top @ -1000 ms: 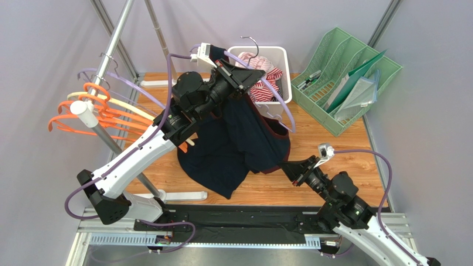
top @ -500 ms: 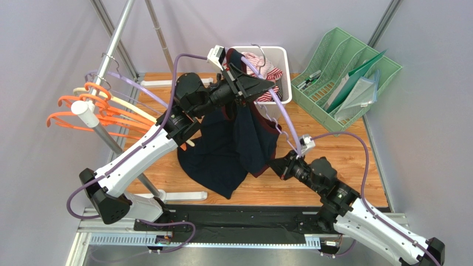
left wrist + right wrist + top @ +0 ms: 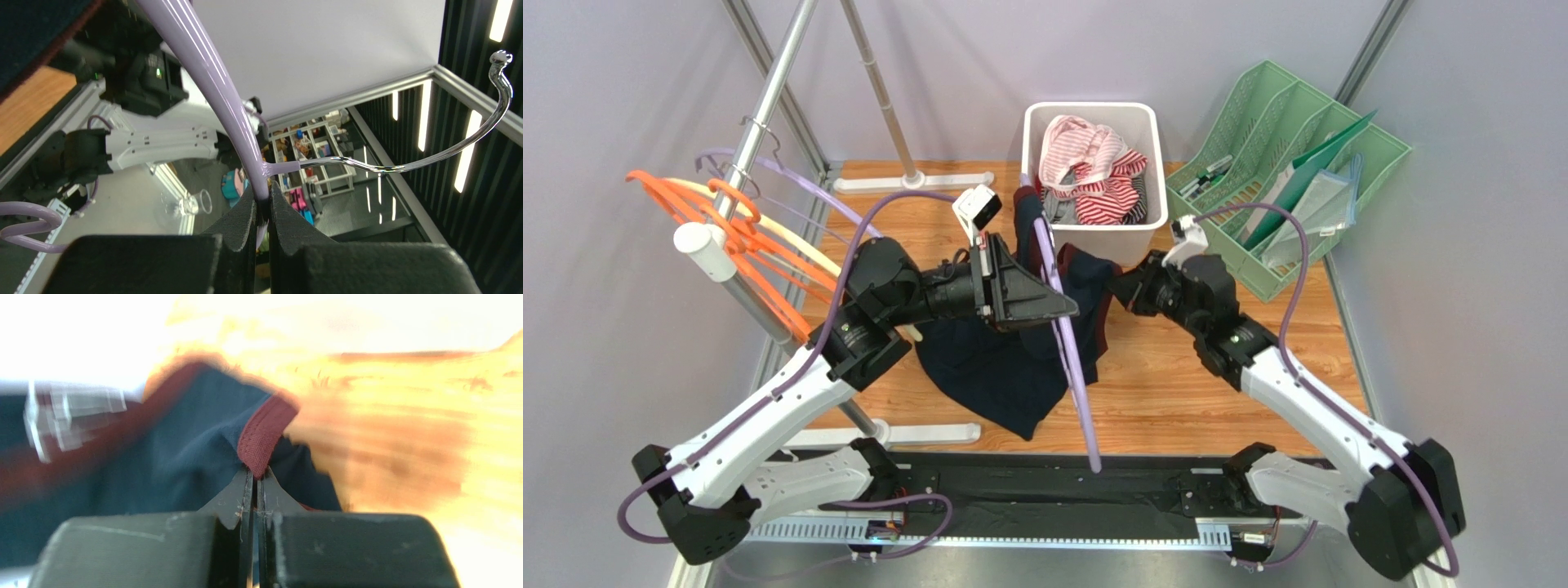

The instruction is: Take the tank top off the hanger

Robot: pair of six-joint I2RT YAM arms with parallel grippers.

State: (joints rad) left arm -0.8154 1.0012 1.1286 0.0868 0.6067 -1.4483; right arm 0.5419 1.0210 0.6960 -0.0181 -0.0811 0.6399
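the white plastic bin (image 3: 1152, 147) sits at the back of the wooden table (image 3: 1210, 392), the green plastic file rack (image 3: 1384, 137) right of it, the navy fabric tank top (image 3: 995, 368) before it.

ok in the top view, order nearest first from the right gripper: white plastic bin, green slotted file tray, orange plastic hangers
1. White plastic bin, just behind the right gripper.
2. Green slotted file tray, back right.
3. Orange plastic hangers, far left.

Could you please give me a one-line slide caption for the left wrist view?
Left gripper, jaws shut on the lilac hanger where its chrome hook joins.
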